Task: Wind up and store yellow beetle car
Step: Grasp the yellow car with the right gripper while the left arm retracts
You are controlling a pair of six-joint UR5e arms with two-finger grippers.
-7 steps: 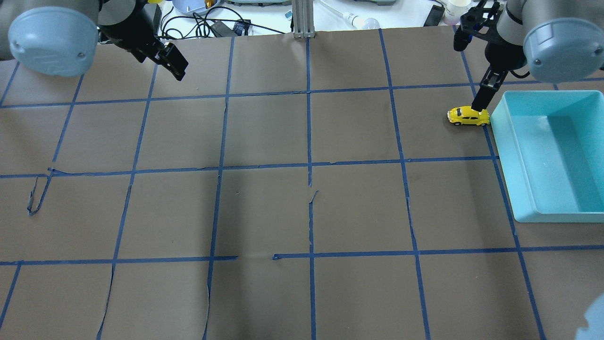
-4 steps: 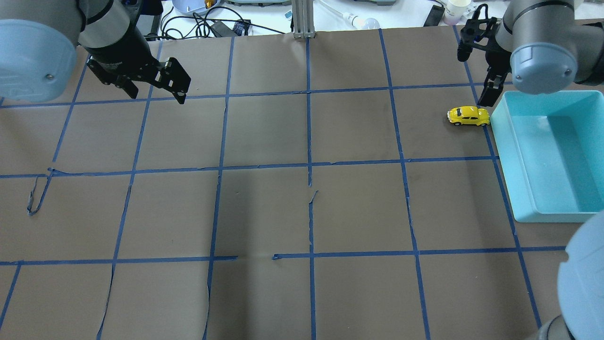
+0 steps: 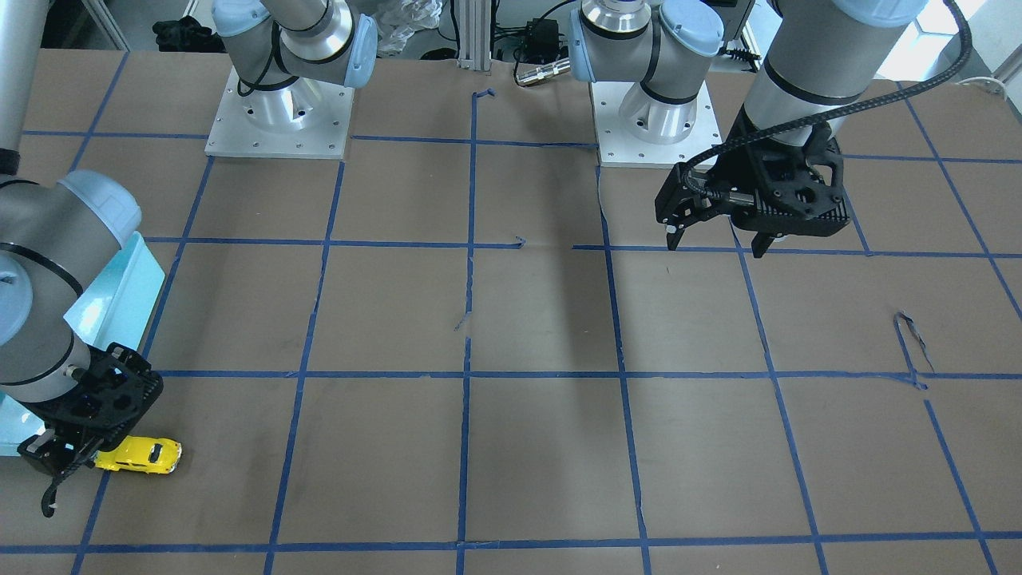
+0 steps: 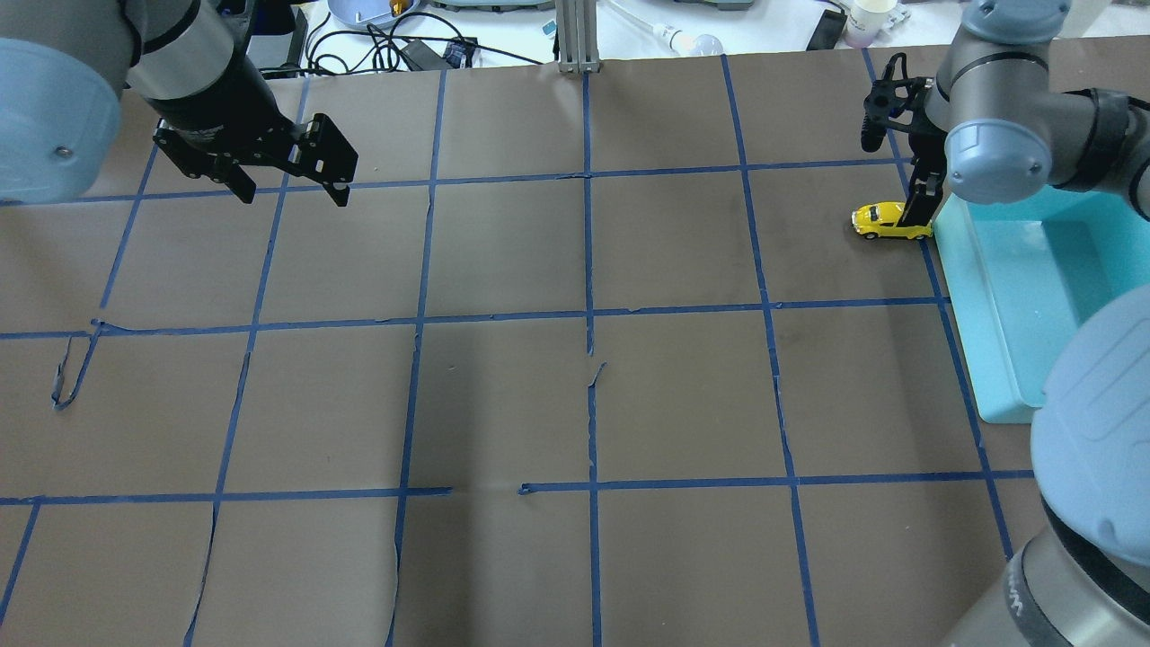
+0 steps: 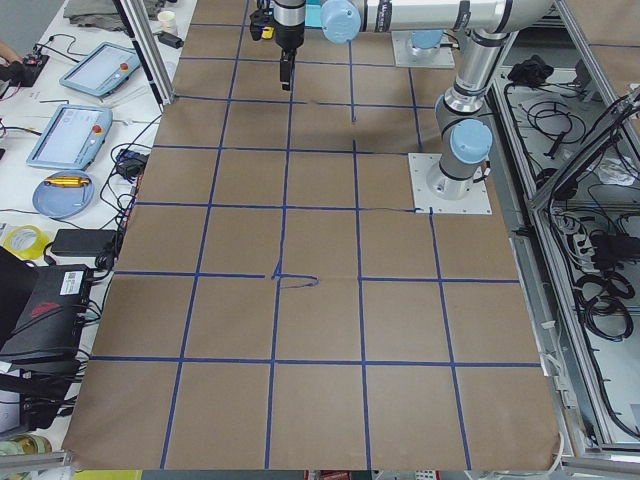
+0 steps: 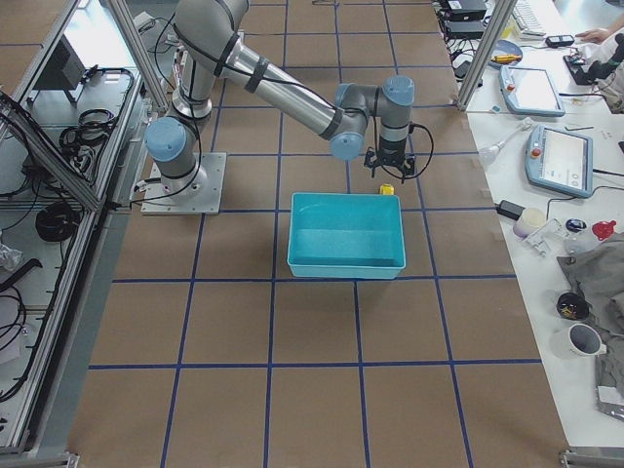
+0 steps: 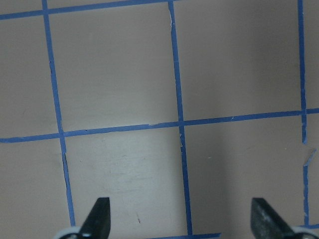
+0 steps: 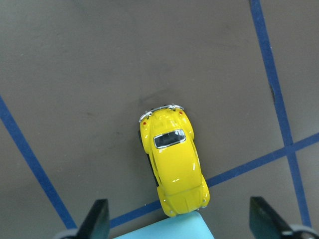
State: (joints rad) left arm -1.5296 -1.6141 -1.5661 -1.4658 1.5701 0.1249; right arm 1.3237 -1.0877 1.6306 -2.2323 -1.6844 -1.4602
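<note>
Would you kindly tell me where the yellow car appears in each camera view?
Front-facing: car at bottom left.
Overhead: upper right.
Exterior left: not discernible.
Exterior right: upper middle, a yellow speck.
Left wrist: not in it.
Right wrist: centre.
Shared landmark: the teal bin, right beside the car.

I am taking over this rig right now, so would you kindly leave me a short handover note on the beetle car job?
Left tool: open, holding nothing, over bare table, far from the car.
Right tool: open, poised over the yellow beetle car, not gripping it.
Car: on its wheels on the table, one end right at the teal bin's outer wall.
Done: the car is not stored; whether it has been wound cannot be told.
Left: grip the car, wind it if needed, then set it in the bin.
</note>
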